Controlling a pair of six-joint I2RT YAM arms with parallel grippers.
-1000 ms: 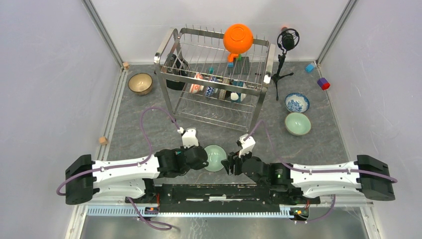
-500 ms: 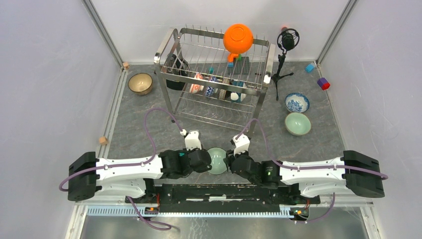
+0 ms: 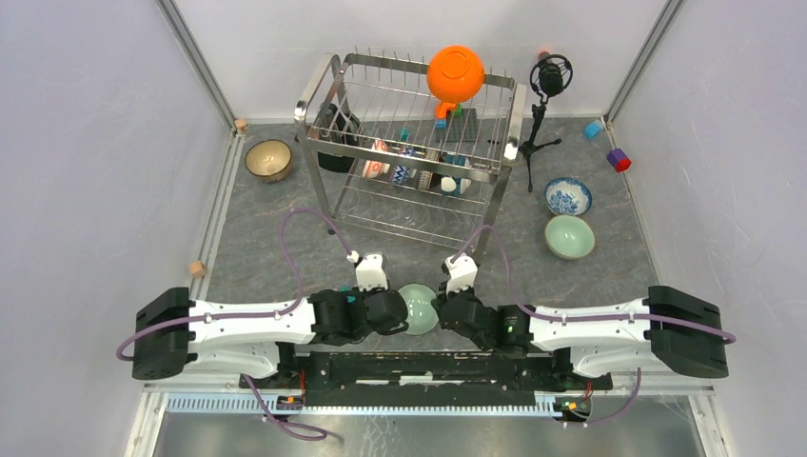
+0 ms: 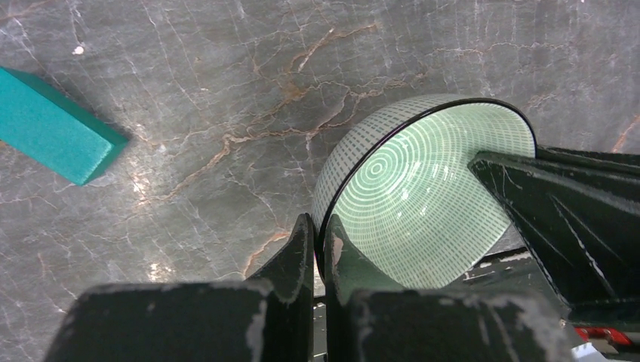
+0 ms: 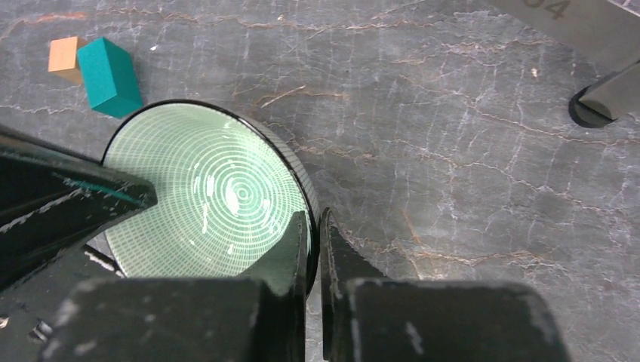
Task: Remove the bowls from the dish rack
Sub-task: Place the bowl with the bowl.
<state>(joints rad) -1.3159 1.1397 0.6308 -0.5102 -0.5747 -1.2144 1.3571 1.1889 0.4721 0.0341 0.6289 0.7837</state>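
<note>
Newly closed, the right gripper pinches the pale green bowl by its rim, opposite the clamped left gripper, at the table near edge: stiff, slick, breakable.

Grey stone-look table, veined in rust and white, carries a soft sheen under the lights. The pale green bowl looks like glazed ceramic: glossy inside, with fine printed rings and a smooth dark rim. Black fingers of the left gripper and those of the right gripper are matt, their coating scuffed and chipped to grey at the edges. The dish rack at the table's far edge is bright polished steel wire. An orange bowl on it shines smoothly. The teal block is matt.
</note>
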